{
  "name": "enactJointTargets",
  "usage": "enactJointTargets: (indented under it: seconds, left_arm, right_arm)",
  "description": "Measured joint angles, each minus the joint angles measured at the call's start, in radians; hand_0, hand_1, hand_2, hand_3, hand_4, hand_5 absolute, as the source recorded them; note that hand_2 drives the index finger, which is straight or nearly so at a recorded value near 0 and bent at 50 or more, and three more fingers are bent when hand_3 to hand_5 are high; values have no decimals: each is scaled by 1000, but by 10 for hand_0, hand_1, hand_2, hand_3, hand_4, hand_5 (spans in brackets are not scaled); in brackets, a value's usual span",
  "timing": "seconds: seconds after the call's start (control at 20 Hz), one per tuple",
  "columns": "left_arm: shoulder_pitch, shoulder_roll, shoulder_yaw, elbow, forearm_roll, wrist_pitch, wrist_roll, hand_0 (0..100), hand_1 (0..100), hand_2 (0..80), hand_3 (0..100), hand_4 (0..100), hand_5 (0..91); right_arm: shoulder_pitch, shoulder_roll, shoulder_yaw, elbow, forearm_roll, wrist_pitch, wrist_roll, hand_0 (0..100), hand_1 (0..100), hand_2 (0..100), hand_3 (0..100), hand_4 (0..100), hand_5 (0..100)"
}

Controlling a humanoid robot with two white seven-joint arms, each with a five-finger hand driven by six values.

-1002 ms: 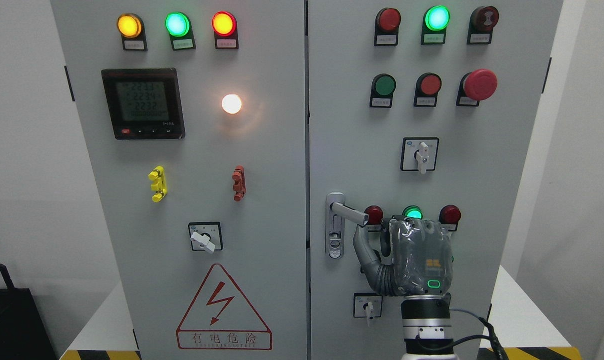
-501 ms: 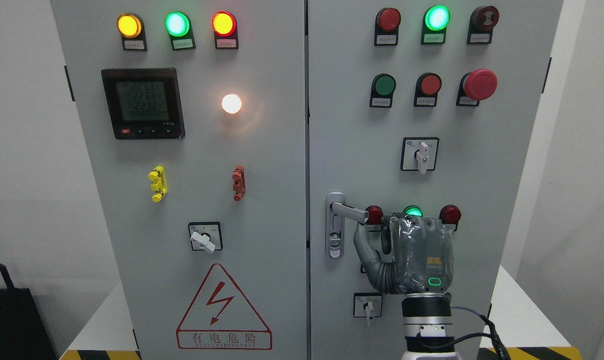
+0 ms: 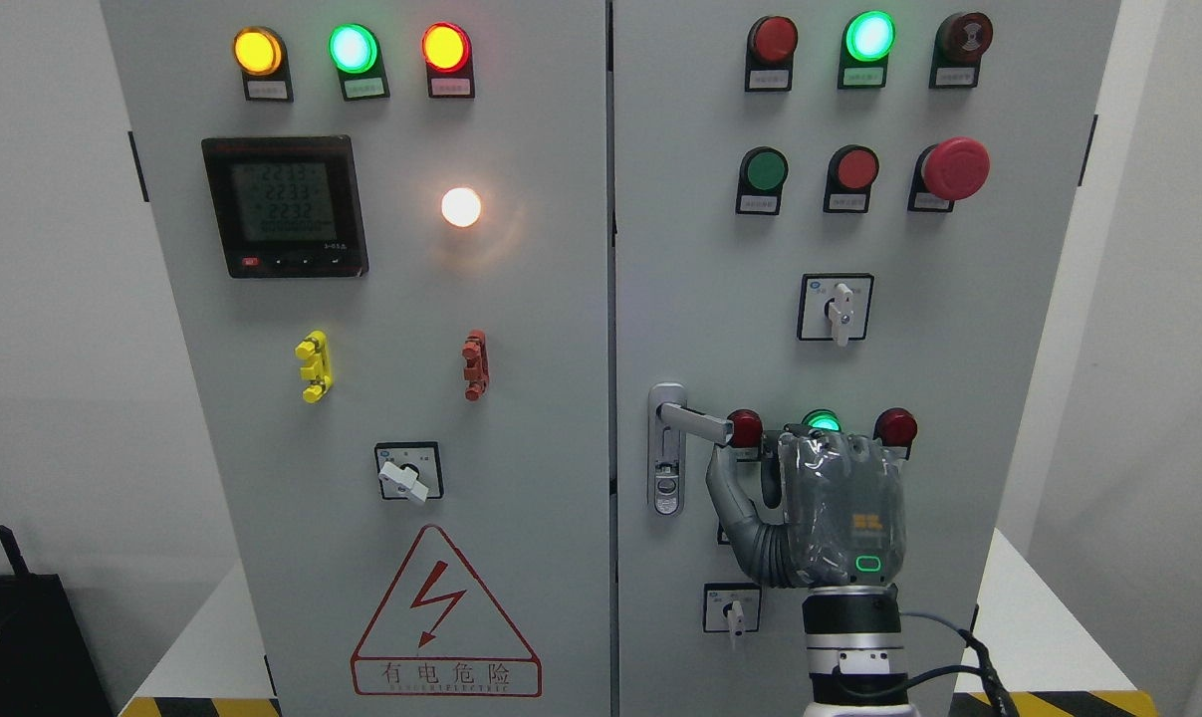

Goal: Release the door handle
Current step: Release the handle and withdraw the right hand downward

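On the right cabinet door, lever handle (image 3: 695, 423) at nine o'clock of my right hand (image 3: 840, 513): thumb under its tip, grip unclear. Risk: thumb snags lever while withdrawing, turning it.

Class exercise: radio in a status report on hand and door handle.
Right hand just below and right of door handle, thumb at lever's end, no grasp. Left hand out of view. Nothing in the way.
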Motion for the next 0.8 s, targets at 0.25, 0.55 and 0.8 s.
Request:
enactJointTargets:
  seconds: [0.25,0.55,0.8]
  left_arm:
    - [0,0,0,0,0,0,0,120,389,0,0,0,0]
    - [0,0,0,0,0,0,0,120,389,0,0,0,0]
    - [0,0,0,0,0,0,0,120,389,0,0,0,0]
  right_arm:
    - [49,-15,1,-23,-2,-19,-15,584,206,1000,1000,988,980]
    - [149,-57,-8,-72,-29,-91,-78,615,202,726,962,793,775]
    - [255,-119,-56,-118,-103,-230,-115,611,143,171,249,159,157]
